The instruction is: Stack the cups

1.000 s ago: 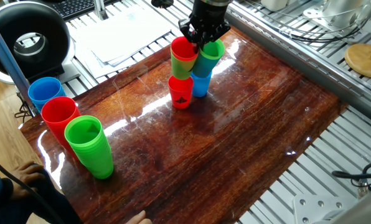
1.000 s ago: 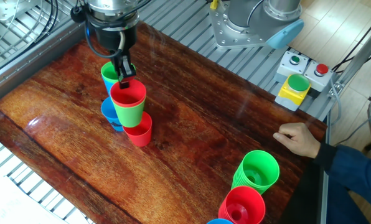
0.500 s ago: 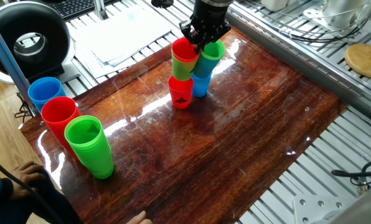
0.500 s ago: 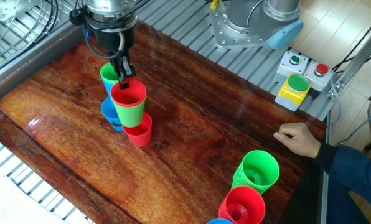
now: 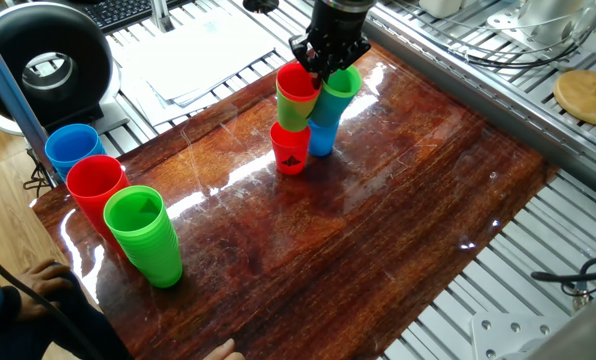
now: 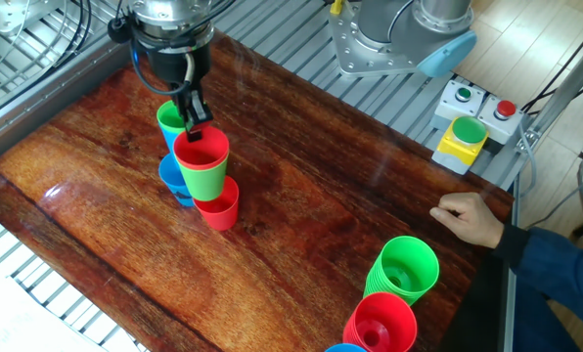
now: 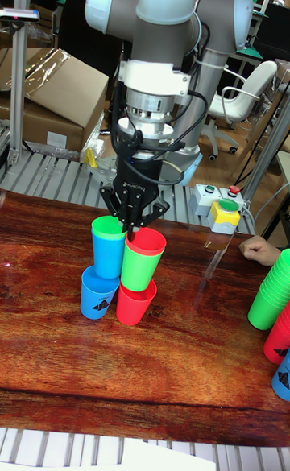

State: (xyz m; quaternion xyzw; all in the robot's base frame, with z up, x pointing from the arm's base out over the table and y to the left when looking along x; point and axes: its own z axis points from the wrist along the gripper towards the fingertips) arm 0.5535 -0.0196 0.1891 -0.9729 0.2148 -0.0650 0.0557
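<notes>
Two loose stacks of cups stand side by side at the far middle of the wooden table (image 5: 398, 230). One has a red cup (image 5: 297, 84) (image 6: 201, 152) (image 7: 146, 242) nested in a green cup (image 6: 205, 178), just above a lower red cup (image 5: 291, 148) (image 7: 134, 303). The other has a green cup (image 5: 340, 81) (image 6: 172, 116) in a blue cup (image 7: 108, 256), over a lower blue cup (image 7: 97, 294). My gripper (image 5: 324, 68) (image 6: 195, 127) (image 7: 132, 226) comes down between the two top rims, fingers pinched together at the red cup's rim. Whether the upper cups rest on the lower ones is unclear.
Three tall piles of nested cups, blue (image 5: 73, 146), red (image 5: 96, 182) and green (image 5: 144, 236) (image 6: 407, 270), stand at one table corner. A person's hand (image 6: 466, 220) rests on the table edge near a button box (image 6: 466, 135). Papers (image 5: 203, 50) lie beyond the table.
Almost nothing: the gripper and the top red cup have shifted by a few pixels. The other cups and the person's hand stay put.
</notes>
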